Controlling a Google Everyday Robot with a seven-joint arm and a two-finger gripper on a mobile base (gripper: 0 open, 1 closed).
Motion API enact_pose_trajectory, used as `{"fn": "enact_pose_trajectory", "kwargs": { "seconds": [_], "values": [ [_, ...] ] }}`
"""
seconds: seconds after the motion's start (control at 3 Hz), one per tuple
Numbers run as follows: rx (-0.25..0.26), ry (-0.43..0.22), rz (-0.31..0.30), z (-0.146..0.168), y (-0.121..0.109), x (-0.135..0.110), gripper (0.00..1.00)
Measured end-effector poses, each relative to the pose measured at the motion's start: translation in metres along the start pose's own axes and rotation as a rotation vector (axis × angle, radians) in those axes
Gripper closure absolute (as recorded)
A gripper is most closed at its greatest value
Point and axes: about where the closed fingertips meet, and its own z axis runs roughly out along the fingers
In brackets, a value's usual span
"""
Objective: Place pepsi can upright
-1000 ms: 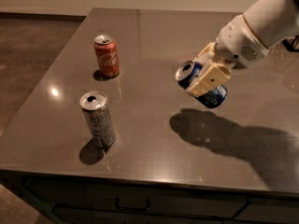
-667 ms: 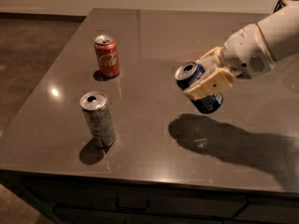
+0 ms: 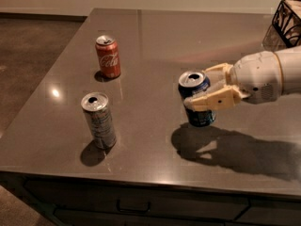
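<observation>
The pepsi can point(image 3: 196, 98) is dark blue with a silver top. It is held nearly upright just above the grey table point(image 3: 155, 46), right of the middle. My gripper point(image 3: 207, 91) reaches in from the right and is shut on the can, its cream fingers point(image 3: 214, 99) clasping the can's sides. The can's shadow lies on the table below and to the right of it.
A red Coca-Cola can point(image 3: 108, 56) stands upright at the back left. A taller slim silver can point(image 3: 98, 120) stands at the front left. A dark wire basket point(image 3: 288, 15) sits at the far right corner. The table's front edge runs along the bottom.
The gripper has turned the pepsi can from tilted towards nearly upright. The arm has dropped and now reaches in more level from the right.
</observation>
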Motion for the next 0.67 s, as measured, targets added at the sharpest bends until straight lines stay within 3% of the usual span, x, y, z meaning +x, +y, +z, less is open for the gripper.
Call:
{"fn": "enact_pose_trajectory", "kwargs": {
  "seconds": [0.67],
  "values": [
    [-0.062,-0.196,-0.006,0.0075,0.0149,0.0165,1.00]
  ]
}}
